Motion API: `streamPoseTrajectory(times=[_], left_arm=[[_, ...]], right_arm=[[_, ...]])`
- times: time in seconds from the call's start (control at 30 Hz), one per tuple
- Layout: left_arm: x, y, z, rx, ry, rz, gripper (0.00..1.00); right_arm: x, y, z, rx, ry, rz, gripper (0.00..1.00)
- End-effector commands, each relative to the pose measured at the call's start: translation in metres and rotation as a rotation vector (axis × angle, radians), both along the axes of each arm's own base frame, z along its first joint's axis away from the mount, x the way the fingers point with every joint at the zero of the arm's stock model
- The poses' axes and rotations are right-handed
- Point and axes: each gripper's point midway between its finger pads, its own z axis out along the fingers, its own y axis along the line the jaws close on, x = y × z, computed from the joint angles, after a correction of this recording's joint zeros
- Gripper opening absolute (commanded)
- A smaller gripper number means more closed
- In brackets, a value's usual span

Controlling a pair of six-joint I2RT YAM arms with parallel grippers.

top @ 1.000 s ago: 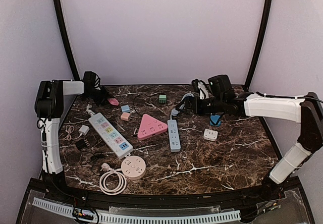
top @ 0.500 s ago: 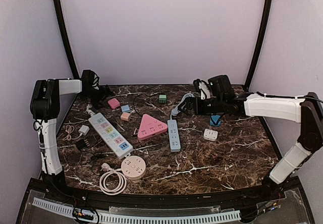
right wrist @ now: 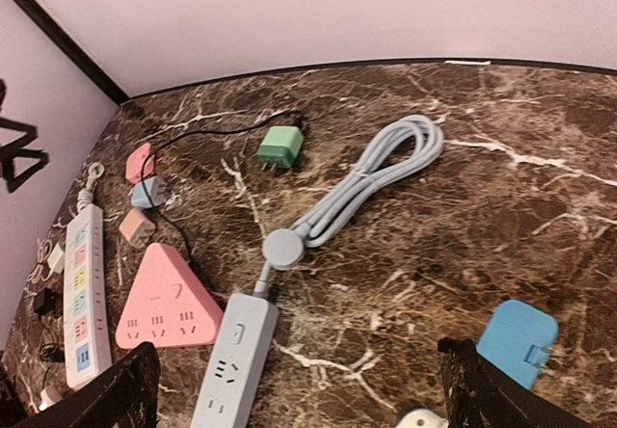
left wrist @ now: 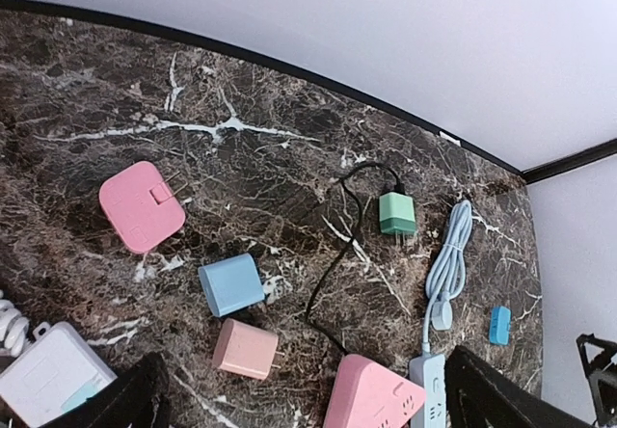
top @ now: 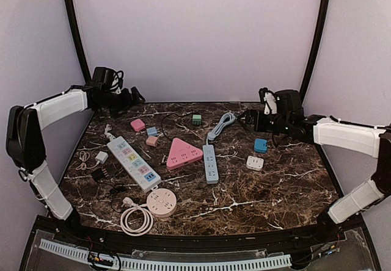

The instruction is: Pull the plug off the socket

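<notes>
Plugs scattered over dark marble table. Back left: pink plug lying flat, just past far end of white power strip, not touching it. Right side: blue plug loose, near small white adapter. Over back-left corner, left gripper hangs with fingers spread wide, nothing between them. Over back right, right gripper sits near coiled cord of grey-blue strip, jaws wide too, nothing held. Honestly can't tell which plug is the job's one.
</notes>
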Motion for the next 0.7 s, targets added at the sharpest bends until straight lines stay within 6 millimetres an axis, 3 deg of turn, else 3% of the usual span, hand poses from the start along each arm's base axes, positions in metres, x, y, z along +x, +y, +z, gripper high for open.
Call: streamPoseTrajectory(times=[0.0,0.07,0.1,0.13,0.17,0.2,0.23,0.27,0.43,0.53,0.67], left_arm=[[-0.033,0.018,0.027,0.101,-0.087,0.027,0.99],[-0.051,0.03,0.047,0.121,-0.157,0.059,0.99],[-0.055,0.036,0.041,0.148,-0.178,0.069,0.99],[-0.063,0.04,0.06,0.146,-0.245,0.082,0.99],[-0.068,0.044,0.052,0.163,-0.271,0.088,0.99],[-0.075,0.049,0.067,0.166,-0.332,0.105,0.99],[-0.078,0.05,0.065,0.188,-0.379,0.089,0.99],[-0.085,0.045,0.075,0.17,-0.438,0.055,0.99],[-0.098,0.052,0.063,0.209,-0.508,0.054,0.99],[-0.099,0.057,0.051,0.266,-0.492,0.052,0.99],[-0.103,0.073,0.025,0.357,-0.464,0.095,0.99]], right_arm=[[0.016,-0.046,0.028,-0.015,-0.184,-0.151,0.99],[0.016,-0.067,0.035,-0.051,-0.262,-0.201,0.99],[0.016,-0.077,0.038,-0.072,-0.305,-0.23,0.99],[0.017,-0.09,0.04,-0.109,-0.346,-0.262,0.99],[0.018,-0.102,0.04,-0.14,-0.37,-0.294,0.99],[0.021,-0.114,0.038,-0.176,-0.379,-0.317,0.99],[0.026,-0.129,0.033,-0.208,-0.371,-0.346,0.99],[0.031,-0.146,0.028,-0.231,-0.357,-0.381,0.99],[0.038,-0.224,0.005,-0.26,-0.378,-0.556,0.99],[0.033,-0.244,-0.01,-0.264,-0.437,-0.588,0.99],[0.04,-0.241,-0.018,-0.294,-0.462,-0.552,0.98]])
